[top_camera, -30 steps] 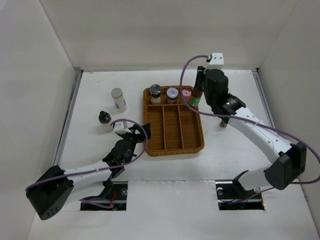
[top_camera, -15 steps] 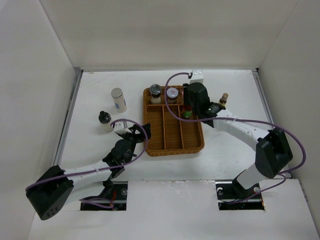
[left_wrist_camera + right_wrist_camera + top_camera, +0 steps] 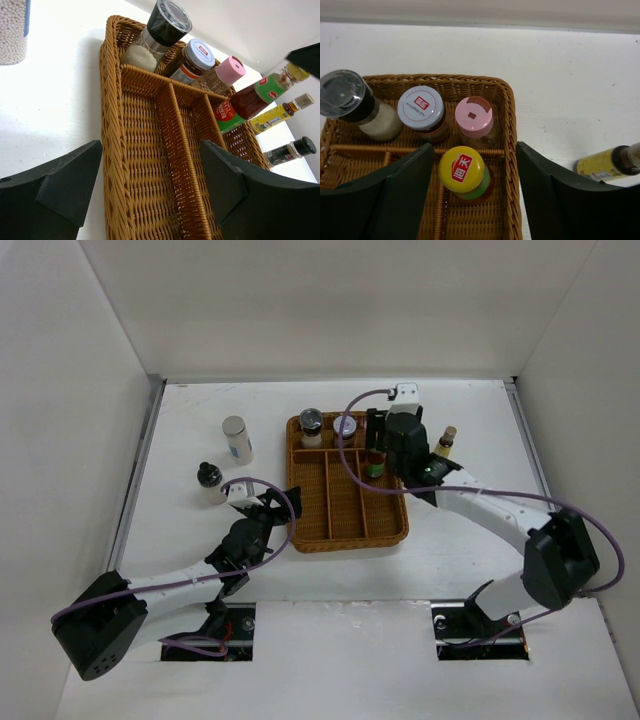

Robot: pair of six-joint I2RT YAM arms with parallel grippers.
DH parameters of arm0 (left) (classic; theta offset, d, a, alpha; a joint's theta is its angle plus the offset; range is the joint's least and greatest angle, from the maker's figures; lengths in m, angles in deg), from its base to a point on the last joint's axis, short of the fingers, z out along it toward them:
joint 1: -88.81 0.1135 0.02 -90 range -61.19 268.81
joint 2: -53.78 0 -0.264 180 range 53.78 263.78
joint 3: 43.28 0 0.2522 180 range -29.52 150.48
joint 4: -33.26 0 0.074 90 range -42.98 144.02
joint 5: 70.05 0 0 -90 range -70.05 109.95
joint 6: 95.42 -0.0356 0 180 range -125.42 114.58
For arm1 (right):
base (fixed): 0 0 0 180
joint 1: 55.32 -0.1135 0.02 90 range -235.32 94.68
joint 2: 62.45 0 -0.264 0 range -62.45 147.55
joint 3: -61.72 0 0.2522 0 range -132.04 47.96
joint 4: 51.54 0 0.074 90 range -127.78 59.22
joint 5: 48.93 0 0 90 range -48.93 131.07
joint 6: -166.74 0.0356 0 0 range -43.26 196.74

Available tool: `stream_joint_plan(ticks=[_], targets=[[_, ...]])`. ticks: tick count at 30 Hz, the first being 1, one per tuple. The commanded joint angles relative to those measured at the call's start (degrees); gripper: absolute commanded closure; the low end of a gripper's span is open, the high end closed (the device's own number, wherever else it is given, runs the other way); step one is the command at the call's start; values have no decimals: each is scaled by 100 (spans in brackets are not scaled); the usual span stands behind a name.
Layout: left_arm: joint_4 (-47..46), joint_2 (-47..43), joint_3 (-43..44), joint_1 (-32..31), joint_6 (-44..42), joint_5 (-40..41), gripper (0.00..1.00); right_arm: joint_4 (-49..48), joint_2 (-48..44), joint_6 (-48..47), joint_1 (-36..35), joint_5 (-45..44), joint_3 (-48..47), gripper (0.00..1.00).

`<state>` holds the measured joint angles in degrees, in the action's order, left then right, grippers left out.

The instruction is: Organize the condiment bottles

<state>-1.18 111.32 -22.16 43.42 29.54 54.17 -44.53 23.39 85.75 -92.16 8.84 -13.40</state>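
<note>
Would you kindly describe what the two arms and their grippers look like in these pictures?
The left arm and right arm have white links and black joint housings. The left gripper and right gripper each carry two broad, matte-black, wedge-shaped fingers. A thin purple cable loops along each arm to a small white box at the wrist.

One wicker tray (image 3: 345, 505), centre frame, holds four: a grinder (image 3: 350, 102), a grey-lidded jar (image 3: 421, 107), a pink-lidded jar (image 3: 474, 117) and a yellow-capped bottle (image 3: 462, 170). Four more stand outside it — a white tub (image 3: 236, 440) and a black-capped bottle (image 3: 208, 476) to its left, a yellow-labelled bottle (image 3: 445, 443) and a black-lidded bottle (image 3: 290, 151) to its right.
</note>
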Motion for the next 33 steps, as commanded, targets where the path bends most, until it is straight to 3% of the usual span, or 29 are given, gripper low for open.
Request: stream_joint_plan(ticks=[1, 7, 12, 19, 26, 29, 33], targets=[[-321, -93, 56, 26, 46, -55, 21, -424, -795, 117, 32, -143, 132, 25], [-304, -147, 38, 26, 55, -64, 21, -249, -1386, 724, 1269, -134, 792, 28], [-312, -103, 47, 34, 63, -64, 21, 524, -833, 803, 2035, -109, 433, 26], [-303, -103, 47, 43, 64, -64, 21, 736, -95, 786, 2414, 111, 54, 27], [-321, -59, 56, 52, 64, -91, 21, 437, 187, 812, 2607, 340, -60, 48], [-312, -76, 56, 52, 72, -108, 21, 367, 223, 847, 2695, 384, -86, 65], [-295, -155, 38, 87, 72, -117, 21, 182, -399, 918, 2608, 270, 229, 72]])
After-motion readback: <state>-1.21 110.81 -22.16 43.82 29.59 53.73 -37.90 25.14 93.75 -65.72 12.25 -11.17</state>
